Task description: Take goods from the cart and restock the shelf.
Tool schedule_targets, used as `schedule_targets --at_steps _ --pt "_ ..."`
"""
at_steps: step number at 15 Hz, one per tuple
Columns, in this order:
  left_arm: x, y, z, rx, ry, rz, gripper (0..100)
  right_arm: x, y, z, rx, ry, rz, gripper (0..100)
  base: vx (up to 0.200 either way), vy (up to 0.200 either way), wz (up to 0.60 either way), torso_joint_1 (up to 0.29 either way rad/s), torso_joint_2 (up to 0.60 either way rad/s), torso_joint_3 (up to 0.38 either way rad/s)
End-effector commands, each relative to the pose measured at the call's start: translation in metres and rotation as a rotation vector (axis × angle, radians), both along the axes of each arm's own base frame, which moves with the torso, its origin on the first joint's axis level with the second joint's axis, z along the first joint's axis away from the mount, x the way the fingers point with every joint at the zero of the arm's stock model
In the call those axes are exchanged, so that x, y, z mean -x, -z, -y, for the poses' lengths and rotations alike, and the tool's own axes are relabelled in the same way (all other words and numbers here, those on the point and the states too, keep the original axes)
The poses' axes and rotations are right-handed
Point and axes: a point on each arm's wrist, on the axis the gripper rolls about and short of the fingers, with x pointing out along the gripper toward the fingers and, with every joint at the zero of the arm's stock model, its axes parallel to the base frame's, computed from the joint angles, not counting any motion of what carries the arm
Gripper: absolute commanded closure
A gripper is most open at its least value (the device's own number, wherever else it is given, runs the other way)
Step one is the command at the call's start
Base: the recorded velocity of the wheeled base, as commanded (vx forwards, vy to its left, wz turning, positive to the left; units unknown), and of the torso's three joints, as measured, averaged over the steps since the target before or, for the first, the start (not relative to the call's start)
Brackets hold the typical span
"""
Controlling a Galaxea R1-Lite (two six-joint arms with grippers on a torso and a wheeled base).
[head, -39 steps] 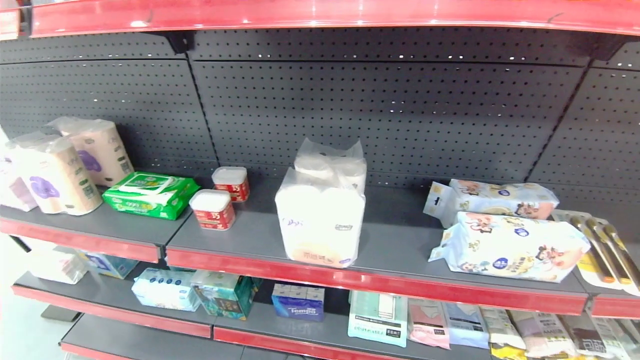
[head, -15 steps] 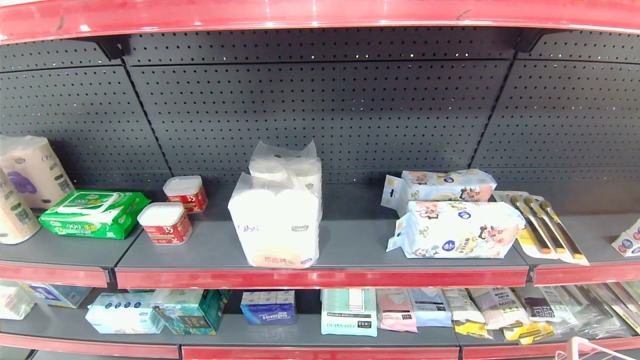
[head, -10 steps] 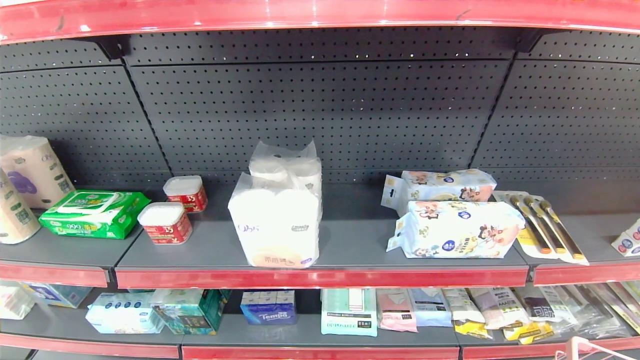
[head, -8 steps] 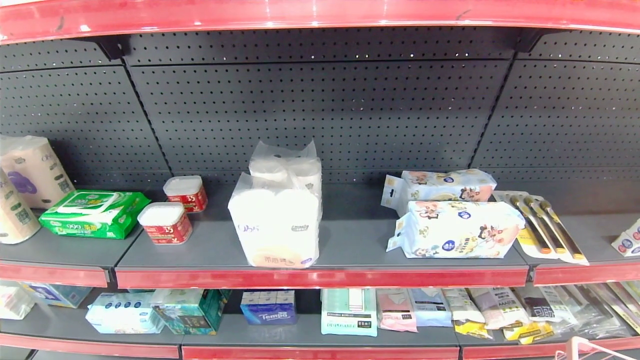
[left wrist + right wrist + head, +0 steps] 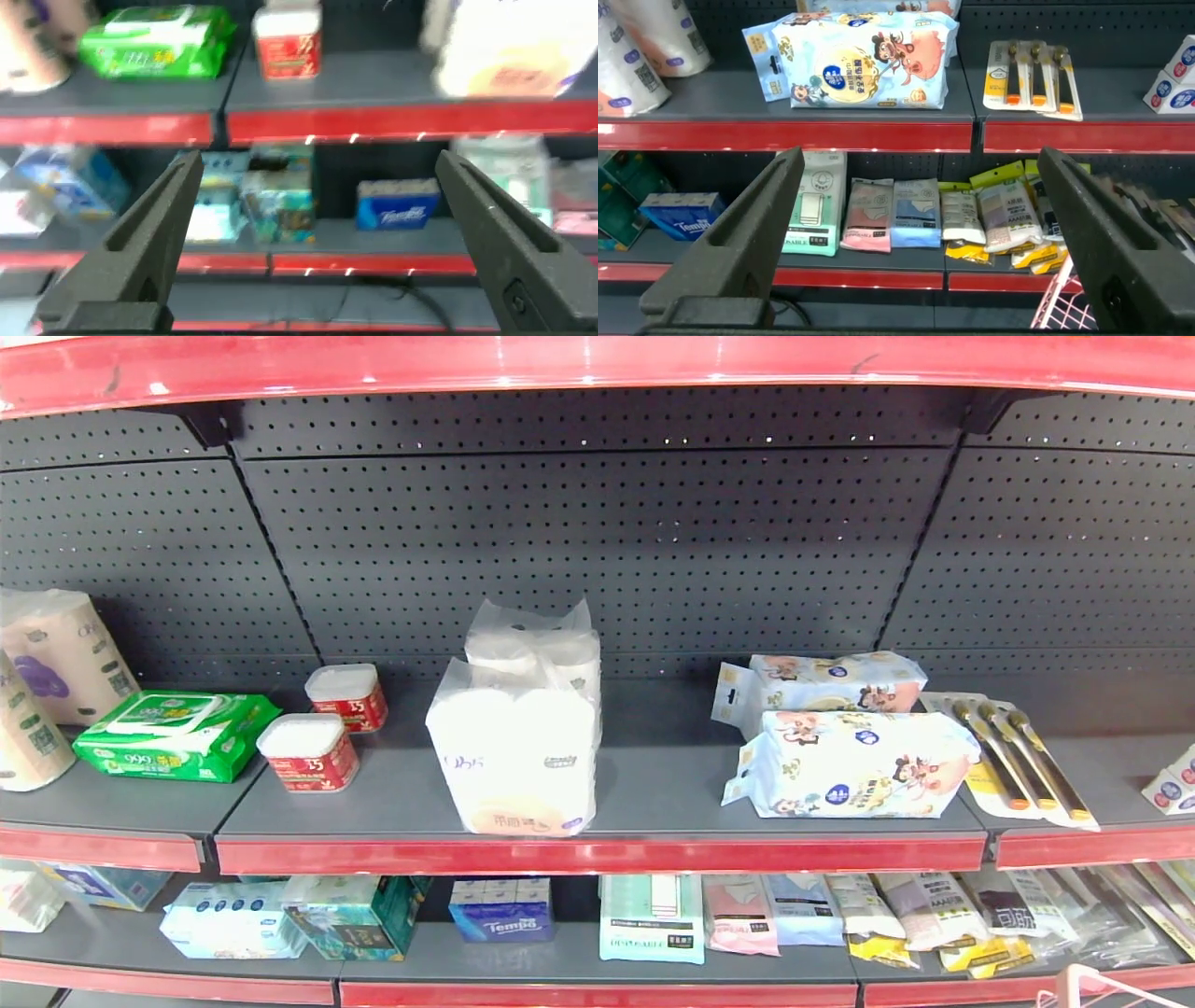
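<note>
Wide open, empty: left end effector [image 5: 318,161], right end effector [image 5: 922,154]. Expect soft, light, crushable goods from cart [image 5: 1074,971] at 5 o'clock; grip mid-body, gently.

Left pincer [image 5: 318,159] with two matte dark grey fingers [image 5: 140,247], long flat-faced wedges tapering to blunt tips, a small round recess near the base of one, right pincer [image 5: 921,151] of the same dark, angular, hard-edged build
</note>
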Motion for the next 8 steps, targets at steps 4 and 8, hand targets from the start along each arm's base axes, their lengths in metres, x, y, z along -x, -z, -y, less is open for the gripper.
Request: schedule_targets --at_steps 4,8 --pt "0.0001 0.0009 -0.0009 0.054 -0.046 -0.006 0 0.0 -0.0005 0.0 0.001 -0.001 0.0 0 0.0 0.0 0.0 0.0 0.0 0.0" --pt "0.0001 0.0009 -0.0011 0.066 -0.053 -0.005 0 -0.0001 0.0 0.0 -0.002 -0.001 -0.001 0 0.0 0.0 0.0 0.0 0.0 0.0"
